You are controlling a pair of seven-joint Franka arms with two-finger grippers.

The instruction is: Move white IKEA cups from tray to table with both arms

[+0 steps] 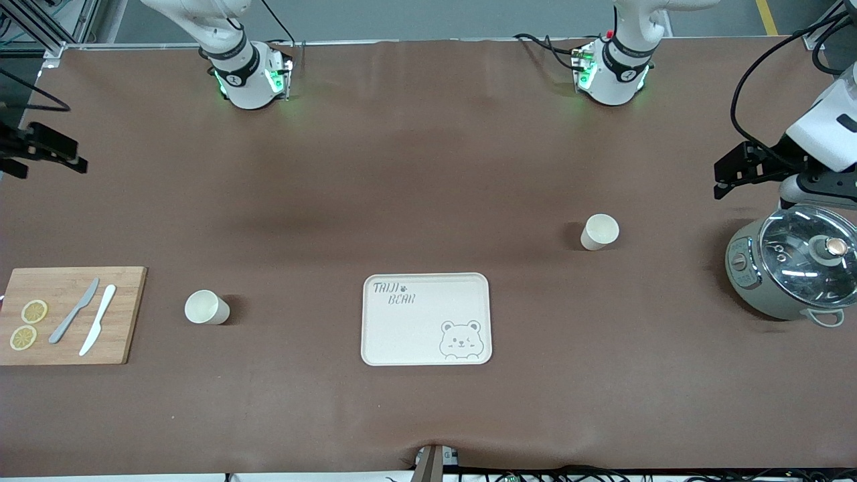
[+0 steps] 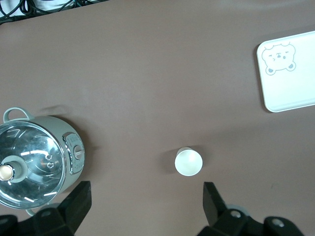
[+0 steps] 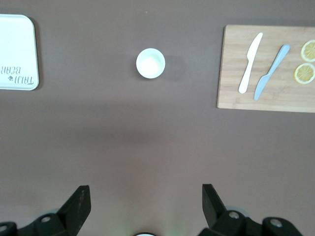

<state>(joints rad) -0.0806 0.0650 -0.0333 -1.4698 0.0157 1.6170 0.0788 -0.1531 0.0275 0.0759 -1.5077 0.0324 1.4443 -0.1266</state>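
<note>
Your left gripper (image 2: 145, 196) hangs over the tabletop (image 1: 428, 167) at the left arm's end, its jaws spread wide and holding nothing. In the left wrist view, one white cup (image 2: 188, 162) stands upright on the brown surface just ahead of the jaws, between their lines but not yet within them. You can see that cup (image 1: 599, 231) in the front view too, set between the grey pot (image 1: 790, 271) and the tray (image 1: 426, 319), and farther from the front camera than the tray.

Your right gripper (image 3: 142, 204) is also spread wide and empty, up over bare tabletop toward the right arm's end. The second cup (image 3: 150, 63) sits well apart from those jaws, upright, between the tray and the wooden cutting board (image 1: 70, 314). In the front view that cup (image 1: 207, 307) is just beside the board, apart from it.

The tray is empty and has two short lines of grey lettering, with a drawn bear in one corner. The board carries a grey knife (image 1: 74, 310), a white knife (image 1: 98, 319) and two lemon slices (image 1: 28, 324). No writing shows on either cup.
</note>
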